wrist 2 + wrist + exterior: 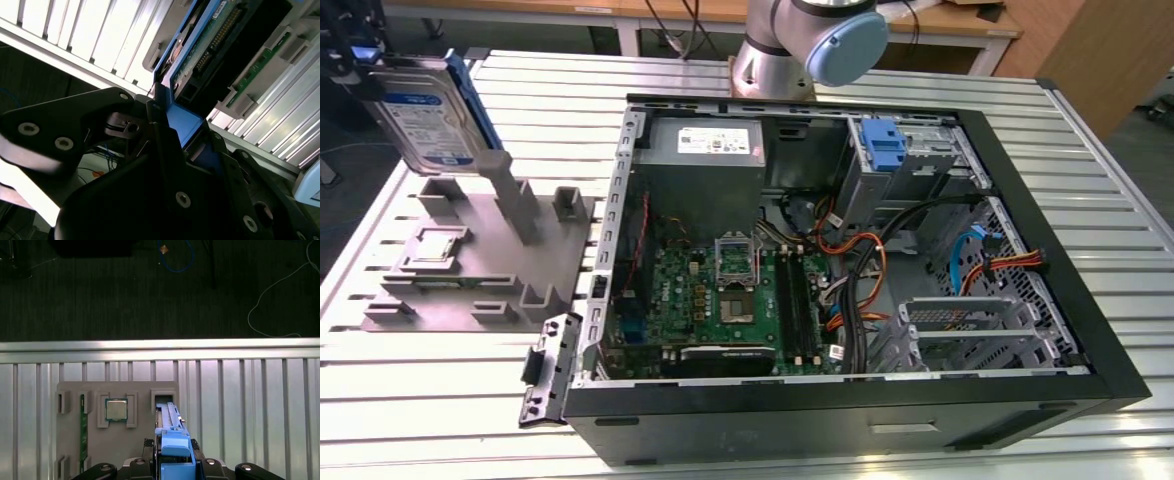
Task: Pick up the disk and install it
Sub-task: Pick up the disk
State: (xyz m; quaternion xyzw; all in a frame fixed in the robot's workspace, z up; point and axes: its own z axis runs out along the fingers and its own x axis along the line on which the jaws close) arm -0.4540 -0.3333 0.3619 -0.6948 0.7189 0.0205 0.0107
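- Slippage is the first worry: the pincer (175, 125) is clamping the disk (434, 110) by one end, jaws shut on its blue rail (175, 447). The rail is plastic, and most of the disk's weight is hanging beyond the grip.
- I'm guessing a quick swing of the arm could start the disk pivoting between the fingers, and a tilted disk would be meeting its bay crooked.
- The disk is hanging upright and slightly tilted over the grey fixture (454, 270) at the exterior view's left, its lower end near the tall post (514, 200). Moving sideways too low would risk catching that post, or the slot below.
- A drop here would be landing on the fixture, where a processor chip (116, 410) is sitting in its pocket just beside the slot.
- The open case (827, 410) is lying well apart, toward the exterior view's right. Crossing its rim low could be knocking the disk loose.
- Inside, loose cables (854, 290) are trailing near the drive cage, and a blue latch (887, 145) is standing up there. Either could be snagging the rail or blocking the entry.
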